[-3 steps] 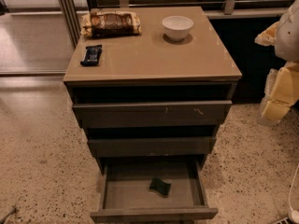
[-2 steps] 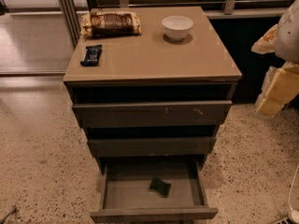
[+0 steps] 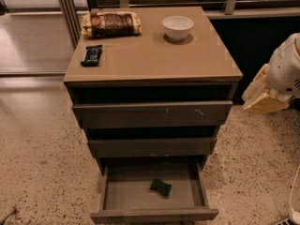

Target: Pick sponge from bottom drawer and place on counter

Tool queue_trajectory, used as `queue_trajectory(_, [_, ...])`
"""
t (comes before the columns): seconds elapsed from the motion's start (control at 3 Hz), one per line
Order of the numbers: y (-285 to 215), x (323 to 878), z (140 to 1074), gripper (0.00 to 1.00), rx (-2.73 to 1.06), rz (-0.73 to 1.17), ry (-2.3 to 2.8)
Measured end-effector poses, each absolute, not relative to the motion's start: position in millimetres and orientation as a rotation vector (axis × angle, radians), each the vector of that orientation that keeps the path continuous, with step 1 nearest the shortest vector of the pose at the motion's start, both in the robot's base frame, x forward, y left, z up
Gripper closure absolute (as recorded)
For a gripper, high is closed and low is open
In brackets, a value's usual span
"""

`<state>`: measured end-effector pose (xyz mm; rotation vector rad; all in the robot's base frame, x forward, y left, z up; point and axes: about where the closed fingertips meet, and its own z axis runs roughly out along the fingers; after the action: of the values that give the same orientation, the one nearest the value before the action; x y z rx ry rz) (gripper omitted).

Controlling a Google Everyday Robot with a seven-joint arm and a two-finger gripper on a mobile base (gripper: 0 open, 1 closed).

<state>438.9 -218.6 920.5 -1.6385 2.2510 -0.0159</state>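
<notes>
Sponge [image 3: 161, 187]: lay flat on the floor of the bottom drawer [image 3: 154, 214], a little right of middle and nearer the front, touching no wall. Drawer pulled well out and open from above, with the middle drawer [image 3: 152, 146] and top drawer [image 3: 152, 114] jutting only slightly over it.

Judged soft and very light, more likely to squash than to slip, and not fragile. Best taken from straight above, pinched across the narrower span at mid-length. Pressed down too hard, would probably just flatten against the drawer floor. A shallow pinch on a yielding edge looked the likelier way to lose it.

On the counter [image 3: 150, 62]: white bowl [image 3: 178, 27], dark blue snack bar [image 3: 91, 55] and brown snack packet [image 3: 111, 23], the bowl toward the back, the other two toward the left.

Gripper [image 3: 260, 96]: hung at the right edge of view, beside the cabinet at about top-drawer height, well apart from the sponge. Could not tell whether its fingers were apart or together.

Against a second earlier: had shifted leftward, closer to the cabinet's right side. Sponge, drawers and counter items unchanged.
</notes>
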Motion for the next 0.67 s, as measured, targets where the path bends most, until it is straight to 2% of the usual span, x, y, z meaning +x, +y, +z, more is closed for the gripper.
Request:
queue_trajectory(0.33, [-218.3, 440.1, 920.3, 0.88, -1.632, -0.027, 2.245])
queue_trajectory(0.67, [-218.3, 440.0, 920.4, 1.0, -1.632, -0.027, 2.245])
